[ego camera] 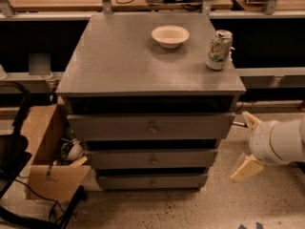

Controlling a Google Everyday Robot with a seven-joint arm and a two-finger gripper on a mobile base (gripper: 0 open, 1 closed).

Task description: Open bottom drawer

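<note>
The grey cabinet has three drawer fronts, all closed. The bottom drawer [119, 182] is the lowest and narrowest, with a small round knob [152, 182] at its centre. My gripper [241, 146] hangs to the right of the cabinet, roughly level with the middle drawer [190, 159]. It is open, its two cream fingers [245, 168] spread one above the other with nothing between them. It touches neither the cabinet nor any knob.
On the cabinet top [119, 56] stand a white bowl [170, 36] and a green soda can [219, 49] near the right edge. An open cardboard box [45, 151] and black cables lie on the floor to the left. Speckled floor lies in front.
</note>
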